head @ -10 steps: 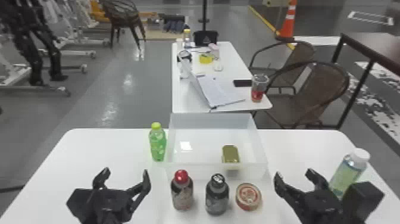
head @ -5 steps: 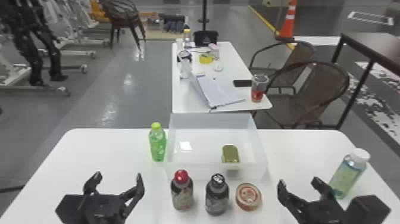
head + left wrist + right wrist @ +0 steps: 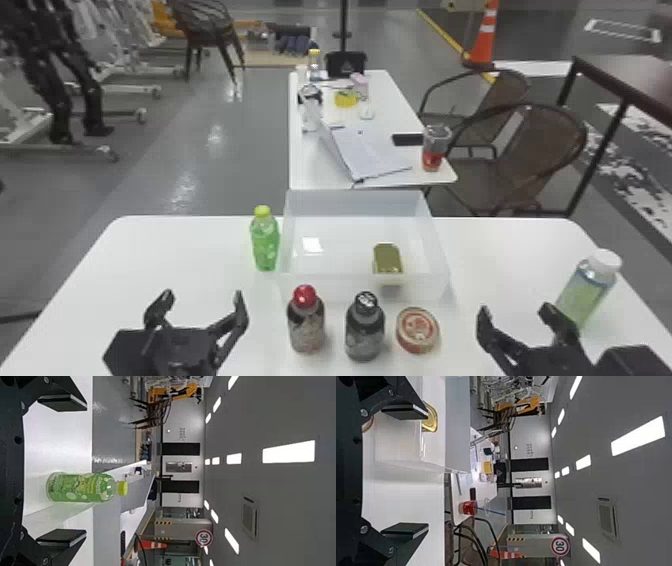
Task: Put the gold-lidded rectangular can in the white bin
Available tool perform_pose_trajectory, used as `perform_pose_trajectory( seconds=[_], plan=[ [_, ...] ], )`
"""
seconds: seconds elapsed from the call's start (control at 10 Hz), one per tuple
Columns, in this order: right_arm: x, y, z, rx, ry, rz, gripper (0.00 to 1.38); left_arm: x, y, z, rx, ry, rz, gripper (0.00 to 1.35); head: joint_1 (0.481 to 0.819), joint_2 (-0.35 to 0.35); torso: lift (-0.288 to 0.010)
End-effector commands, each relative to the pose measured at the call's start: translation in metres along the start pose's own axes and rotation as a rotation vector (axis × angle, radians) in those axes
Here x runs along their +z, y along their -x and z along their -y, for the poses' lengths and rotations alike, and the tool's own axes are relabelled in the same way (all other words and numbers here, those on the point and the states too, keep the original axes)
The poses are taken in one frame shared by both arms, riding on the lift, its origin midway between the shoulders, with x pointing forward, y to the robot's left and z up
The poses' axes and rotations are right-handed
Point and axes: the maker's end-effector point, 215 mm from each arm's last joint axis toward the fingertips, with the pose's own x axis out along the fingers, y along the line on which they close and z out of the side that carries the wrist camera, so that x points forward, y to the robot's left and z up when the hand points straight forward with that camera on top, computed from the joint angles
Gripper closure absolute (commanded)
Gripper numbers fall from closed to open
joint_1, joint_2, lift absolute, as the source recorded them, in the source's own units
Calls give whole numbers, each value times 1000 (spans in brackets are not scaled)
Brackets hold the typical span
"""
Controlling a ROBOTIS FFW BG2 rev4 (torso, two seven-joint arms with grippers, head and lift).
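Observation:
The gold-lidded rectangular can rests inside the white bin, toward its front right. In the right wrist view the gold lid shows beside one finger, beyond the clear wall of the bin. My left gripper is over the table's front left, open and holding nothing; in its wrist view the gripper has the green bottle farther off between its fingers. At the front right, my right gripper stands open, also empty; its wrist view has the gripper with bare table between the fingers.
A green bottle stands at the bin's left wall. In front of the bin are a red-capped bottle, a black-capped bottle and a round tin. A white-capped bottle stands beyond the right gripper.
Over the last second the left gripper has shifted slightly left and the right gripper slightly right. The can in the bin and the bottles have stayed where they were.

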Motion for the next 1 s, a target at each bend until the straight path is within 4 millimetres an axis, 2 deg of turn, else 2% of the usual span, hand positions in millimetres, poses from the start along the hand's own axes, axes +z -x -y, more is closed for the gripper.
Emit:
perform_pose_trajectory(
  seconds=[0.0,0.9],
  plan=[
    [3,1,0,-4,13,10,286,1,1,0,2,-3,2,176,549,0,-100],
    [6,1,2,-25,33,23,268,4,5,-7,34,-14,14,176,549,0,-100]
  ],
)
